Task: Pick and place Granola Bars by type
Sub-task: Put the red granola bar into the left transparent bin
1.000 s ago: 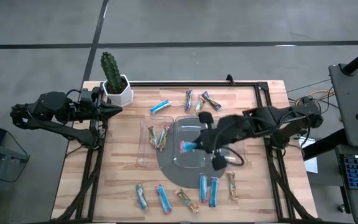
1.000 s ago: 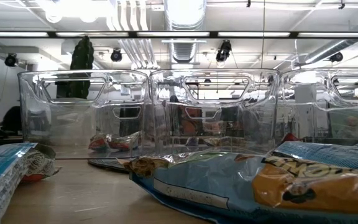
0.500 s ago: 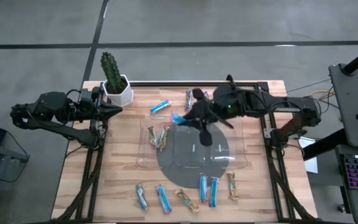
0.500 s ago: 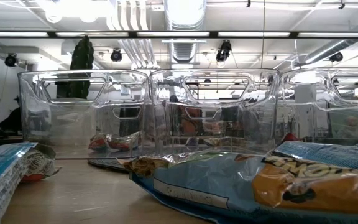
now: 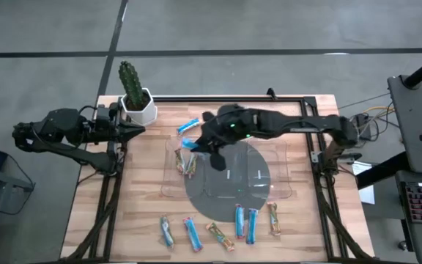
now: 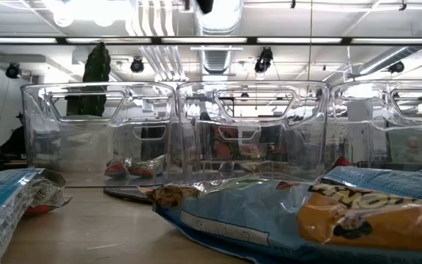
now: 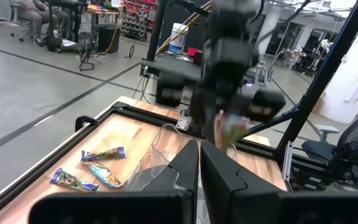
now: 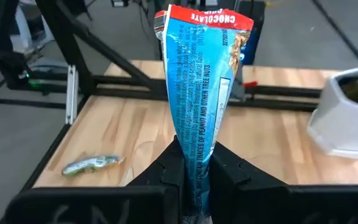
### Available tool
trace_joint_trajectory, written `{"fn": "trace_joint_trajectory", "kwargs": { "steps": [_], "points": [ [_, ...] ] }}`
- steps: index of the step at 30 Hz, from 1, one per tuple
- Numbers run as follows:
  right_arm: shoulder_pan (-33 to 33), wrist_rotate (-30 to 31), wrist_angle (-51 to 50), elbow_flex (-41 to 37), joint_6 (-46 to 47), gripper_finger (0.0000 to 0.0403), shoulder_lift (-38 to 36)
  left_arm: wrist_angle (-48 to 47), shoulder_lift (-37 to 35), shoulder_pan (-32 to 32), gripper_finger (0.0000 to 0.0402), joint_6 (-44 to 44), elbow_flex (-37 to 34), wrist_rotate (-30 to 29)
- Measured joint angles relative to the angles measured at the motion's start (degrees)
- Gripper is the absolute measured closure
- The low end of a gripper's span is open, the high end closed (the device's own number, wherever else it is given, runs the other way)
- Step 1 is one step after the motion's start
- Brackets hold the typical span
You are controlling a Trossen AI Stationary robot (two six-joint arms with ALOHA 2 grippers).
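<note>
At the worktop's (image 5: pixel 299 220) left edge we're seeing the left gripper (image 5: pixel 136 129) waiting w/ fingers pressed together, empty, just by the back-left corner where the white cactus pot (image 5: pixel 138 107) is standing. Moving right, a blue bar (image 5: pixel 189 126) is lying on the wood near the back edge, just left of the right gripper. Below it, the clear tray (image 5: pixel 284 192) is sitting mid-worktop; its left compartment is holding a couple of multicoloured bars (image 5: pixel 186 161), while the other compartments are looking bare. The right gripper (image 5: pixel 195 144) is reaching across from the right side and hovering over the tray's back-left part, fingers clamped on a blue wrapped bar (image 8: pixel 199 93); in the right wrist view the bar is sticking up from between the fingers, red band at its far end. Further right, near the back edge, we can't make out much under the arm. Along the front edge we're counting a row of loose bars: two blue ones (image 5: pixel 192 233) front-left, a brownish one (image 5: pixel 220 236) beside them, two more blue (image 5: pixel 245 223) side by side, then a gold-brown bar (image 5: pixel 273 218) furthest right. In the low view the tray walls (image 6: pixel 174 125) are rising behind blue wrappers (image 6: pixel 284 213) lying close up.
</note>
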Motion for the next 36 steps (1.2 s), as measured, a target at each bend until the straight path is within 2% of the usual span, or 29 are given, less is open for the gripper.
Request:
{"fn": "trace_joint_trajectory", "kwargs": {
  "steps": [10, 18, 30, 36],
  "points": [
    [0.5, -5.6, 0.1, 0.0, 0.4, 0.037, 8.6, 0.0, 0.0, 0.0, 0.0401, 0.0, 0.0, 0.0],
    [2.5, -6.1, 0.0, 0.7, 0.0, 0.037, 13.3, 0.1, 0.0, 0.0, 0.0401, 0.0, 0.0, 0.0],
    [3.6, -6.4, -0.7, 9.8, 0.5, 0.0367, 19.4, 0.1, 0.0, 0.0, 0.0401, 0.0, 0.0, 0.0],
    [3.6, -7.0, -10.1, 16.8, 0.0, 0.0333, 22.9, 0.2, 0.0, 0.0, 0.0401, 0.0, 0.0, 0.0]
  ]
}}
